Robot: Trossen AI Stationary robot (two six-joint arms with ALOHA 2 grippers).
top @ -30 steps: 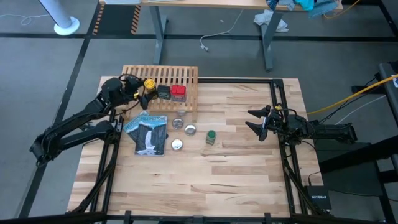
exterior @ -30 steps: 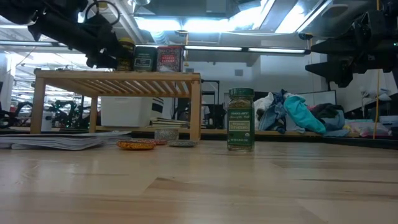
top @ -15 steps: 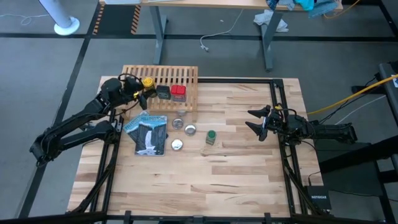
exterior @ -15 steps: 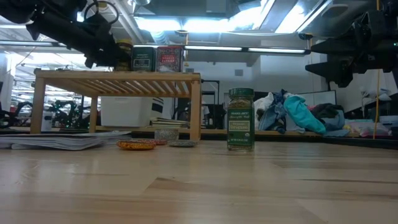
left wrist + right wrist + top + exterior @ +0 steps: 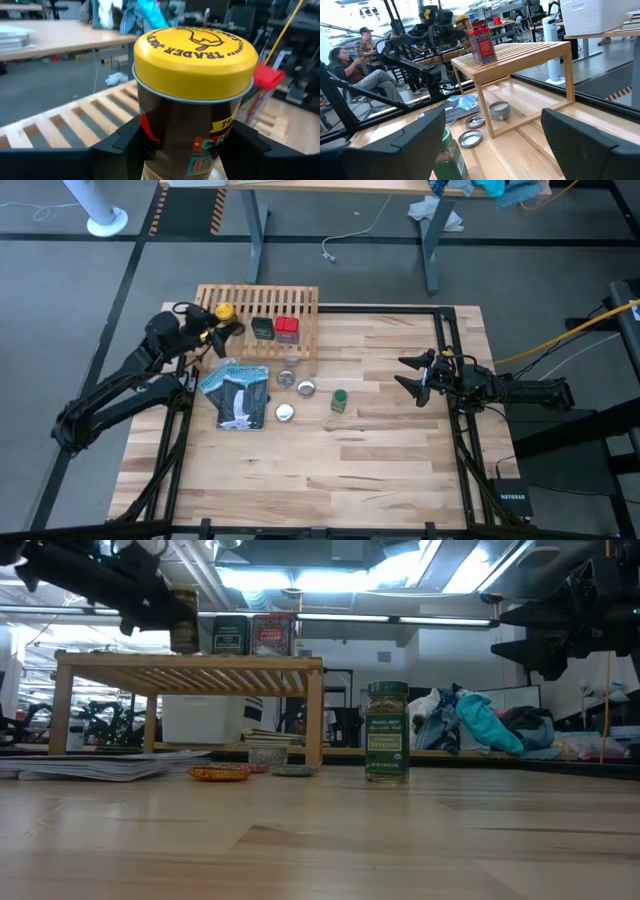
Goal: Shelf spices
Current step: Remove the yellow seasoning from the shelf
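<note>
Left claw (image 5: 222, 320) grips the yellow jar (image 5: 224, 311) above the shelf (image 5: 300, 302) (near its end); right claw (image 5: 409, 376) gapes wide.

— Where does the shelf (image 5: 258, 320) sit?
— At the far left part of the table (image 5: 380, 450), its far edge at the table's far edge.

— What is on it?
— The black tin (image 5: 263, 327) and the red tin (image 5: 287, 328) stand side by side, touching or nearly so. The yellow-capped jar (image 5: 223, 312) is to their left, apart from them, in the left gripper (image 5: 212, 328) above the slats.

— And on the tabletop?
— The packet (image 5: 237, 393) lies in front of the shelf's left half. Three round tins (image 5: 288, 377) are near the shelf's right front leg, right of the packet. The green-capped jar (image 5: 340, 400) stands right of those, alone.

— The other arm?
— The right gripper (image 5: 414, 377) hangs by the table's right edge, well apart from the jar.
</note>
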